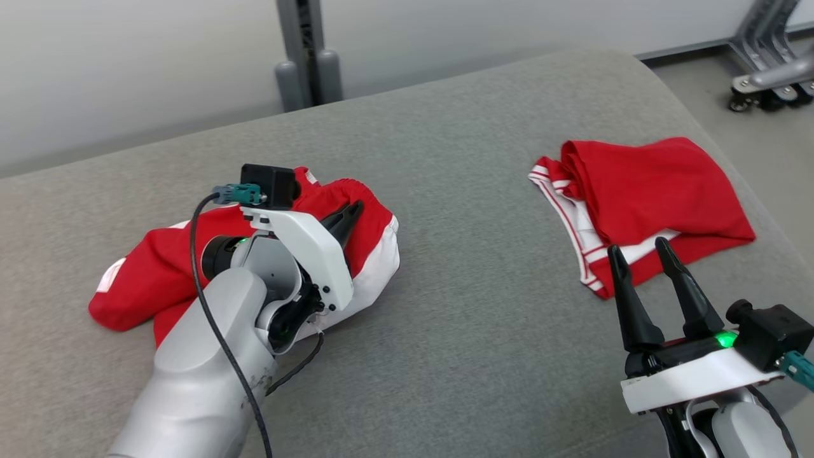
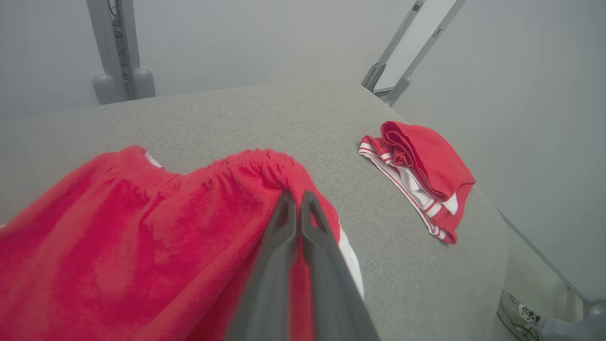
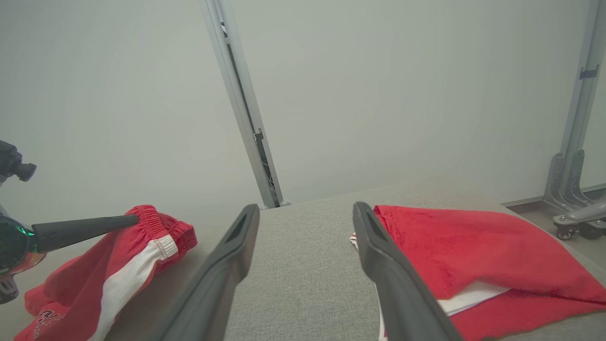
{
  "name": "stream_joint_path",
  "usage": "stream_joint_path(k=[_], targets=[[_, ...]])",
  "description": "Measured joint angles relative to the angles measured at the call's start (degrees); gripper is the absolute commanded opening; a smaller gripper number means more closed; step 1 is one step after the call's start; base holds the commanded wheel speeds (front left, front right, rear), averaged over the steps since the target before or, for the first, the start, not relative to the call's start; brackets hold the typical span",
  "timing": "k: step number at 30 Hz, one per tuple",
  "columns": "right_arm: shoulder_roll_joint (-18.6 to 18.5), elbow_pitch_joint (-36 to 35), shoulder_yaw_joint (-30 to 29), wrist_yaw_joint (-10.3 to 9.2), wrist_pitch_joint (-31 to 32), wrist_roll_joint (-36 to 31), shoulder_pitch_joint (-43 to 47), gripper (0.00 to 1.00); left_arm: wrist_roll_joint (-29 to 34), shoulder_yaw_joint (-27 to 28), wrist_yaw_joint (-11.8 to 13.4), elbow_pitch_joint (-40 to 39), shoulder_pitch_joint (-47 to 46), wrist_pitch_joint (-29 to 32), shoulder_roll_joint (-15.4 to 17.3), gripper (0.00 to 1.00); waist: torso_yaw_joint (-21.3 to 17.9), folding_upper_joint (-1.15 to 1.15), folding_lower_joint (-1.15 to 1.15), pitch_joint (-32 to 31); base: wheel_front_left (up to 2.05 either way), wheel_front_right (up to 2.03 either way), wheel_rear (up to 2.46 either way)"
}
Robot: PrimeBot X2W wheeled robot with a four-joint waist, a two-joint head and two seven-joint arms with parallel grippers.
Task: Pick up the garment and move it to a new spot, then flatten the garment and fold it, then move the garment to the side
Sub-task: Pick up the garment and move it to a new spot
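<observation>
At the lower left of the head view, your left claw sits on the garment, a pair of red shorts with a white side stripe, crumpled on the grey padded surface. Its two fingers are pressed together at the gathered waistband. From the left wrist view the cloth is blurred there, but they seem to have a pinch of the elastic between them. The right wrist view shows that waistband edge raised at the fingertip.

Your right claw is at the lower right with its fingers spread wide and holding nothing. Its tips lie just over the near hem of the second red garment, a folded piece with white and red striped trim.

Between the two garments you have a broad bare strip of surface running from the near edge to the far one. The second red garment lies close to the right edge, where the padding rounds off. Beyond the far edge stands a grey post, and at the upper right corner of the frame a wheeled stand base rests on the floor. A person's shoe shows at the lower right of the left wrist view, below the surface edge.
</observation>
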Motion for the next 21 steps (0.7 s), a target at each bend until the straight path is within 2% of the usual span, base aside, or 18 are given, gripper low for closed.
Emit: stream_joint_path(k=[6,10,12,13,14,15,21], targets=[[0.2,0.1,0.1,0.0,0.0,0.1,-0.3,1.0,0.5,-3.9,-0.2,5.4,-2.6,-5.6,-2.6,0.0,-4.6,0.0,0.0,1.5,0.0,0.0,0.0],[0.2,0.1,0.5,0.0,0.0,0.1,-0.2,1.0,-0.6,-5.6,-0.2,7.2,-4.7,-7.9,-2.9,0.0,-6.4,0.0,0.0,2.0,0.0,0.0,0.0],[0.2,0.2,0.7,0.0,0.0,0.1,-0.2,1.0,-1.7,-7.4,-0.2,8.4,-5.4,-8.1,-3.0,0.04,-7.2,0.0,0.0,2.1,0.0,0.0,0.0],[0.2,0.3,0.8,0.0,0.0,0.1,-0.2,1.0,-2.4,-8.3,-0.2,8.6,-5.4,-8.5,-2.9,0.42,-7.5,0.0,0.0,2.1,0.0,0.0,0.0],[0.2,0.4,0.9,0.0,0.0,0.2,-0.3,1.0,-3.2,-9.2,-0.2,9.1,-5.4,-8.7,-2.9,0.96,-7.6,0.0,0.0,2.0,0.0,0.0,0.0],[0.2,0.4,0.9,0.0,0.0,0.2,-0.3,1.0,-4.0,-10.1,-0.2,9.4,-5.5,-9.1,-3.0,1.0,-7.7,0.0,0.0,1.9,0.0,0.0,0.0],[0.0,0.8,0.2,0.0,0.0,0.2,-0.2,1.0,-7.2,-14.4,-0.4,10.8,-6.0,-11.3,-3.0,1.0,-5.7,0.0,0.0,1.3,0.0,0.0,0.0]])
